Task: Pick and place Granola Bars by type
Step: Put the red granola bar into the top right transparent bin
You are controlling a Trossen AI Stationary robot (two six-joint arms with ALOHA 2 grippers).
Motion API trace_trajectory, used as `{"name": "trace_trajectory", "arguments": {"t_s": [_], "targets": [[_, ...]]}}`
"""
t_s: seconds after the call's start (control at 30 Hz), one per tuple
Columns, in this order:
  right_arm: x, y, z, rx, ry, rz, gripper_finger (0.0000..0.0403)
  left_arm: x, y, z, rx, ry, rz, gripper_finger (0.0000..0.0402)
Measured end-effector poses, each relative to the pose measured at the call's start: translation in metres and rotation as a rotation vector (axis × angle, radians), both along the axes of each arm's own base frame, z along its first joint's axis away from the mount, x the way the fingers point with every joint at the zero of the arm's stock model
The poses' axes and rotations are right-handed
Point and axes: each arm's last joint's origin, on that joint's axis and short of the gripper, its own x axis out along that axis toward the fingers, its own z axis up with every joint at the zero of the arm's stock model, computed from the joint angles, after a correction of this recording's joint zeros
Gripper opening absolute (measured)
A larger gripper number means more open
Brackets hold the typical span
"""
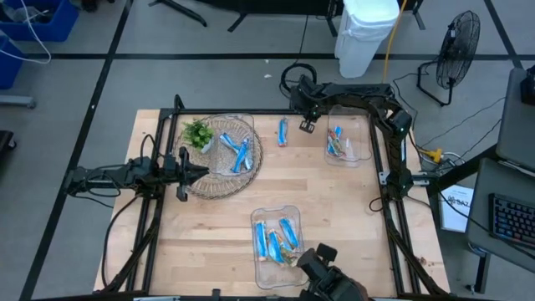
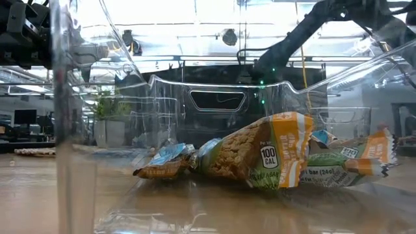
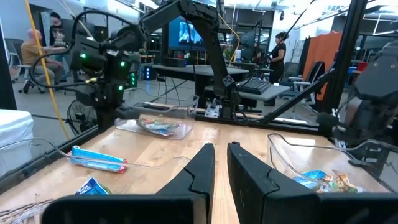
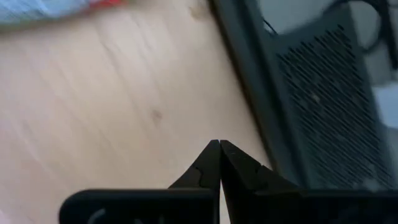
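High view: the right end effector (image 1: 306, 125) hangs near the table's far edge, between the loose blue bar (image 1: 282, 131) and the far clear tray (image 1: 364, 149). That lone bar is probably the next pick — come down square over its middle, fingers spread across its narrow width.
High view, stock: blue bars (image 1: 237, 150) lie in the wicker basket (image 1: 251, 171) beside the small green plant (image 1: 197, 133); more sit in the far tray and in the near clear tray (image 1: 288, 209).
High view, left arm: the left end effector (image 1: 195, 171) waits at the basket's rim.
Low view: inside the near tray, a tan oat bar (image 2: 260, 153) with an orange band lies flat, crinkled wrappers on both sides — slick foil, likely to slide.
Left wrist view: the left end effector's fingers (image 3: 199, 174) stand slightly apart, gripping nothing; the loose blue bar, red-tipped, lies beyond the basket toward the far tray.
Right wrist view: fingers (image 4: 210, 165) pressed together, empty, over bare table (image 4: 112, 106) — they must spread before descent.
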Motion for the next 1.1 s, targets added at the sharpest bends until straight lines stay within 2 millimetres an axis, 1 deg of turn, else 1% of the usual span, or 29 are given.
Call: {"name": "trace_trajectory", "arguments": {"t_s": [0.1,0.3,0.5,0.73,0.93,1.03,1.1], "targets": [[0.002,0.002,-0.006,0.013,-0.049,0.019,0.0000,0.000,0.000,0.000,0.000,-0.001,0.000,0.0049],[0.008,0.009,-0.008,0.056,-0.088,0.056,0.0000,0.000,0.000,0.000,0.000,0.000,0.000,0.0049],[0.029,0.027,-0.006,0.095,-0.175,0.147,0.0000,0.000,0.000,0.000,0.000,0.000,0.000,0.0049],[0.054,0.045,-0.002,0.084,-0.292,0.245,0.0000,0.000,0.000,0.000,0.000,0.000,0.000,0.0049],[0.065,0.053,0.000,0.089,-0.346,0.272,0.0000,0.000,0.000,0.000,0.000,0.000,0.000,0.0049],[0.070,0.054,-0.008,0.095,-0.358,0.264,0.0000,0.000,0.000,0.000,0.000,0.000,0.000,0.0049],[0.071,0.054,-0.020,0.122,-0.331,0.255,0.0000,0.000,0.000,0.000,0.000,0.000,0.000,0.0049]]}}
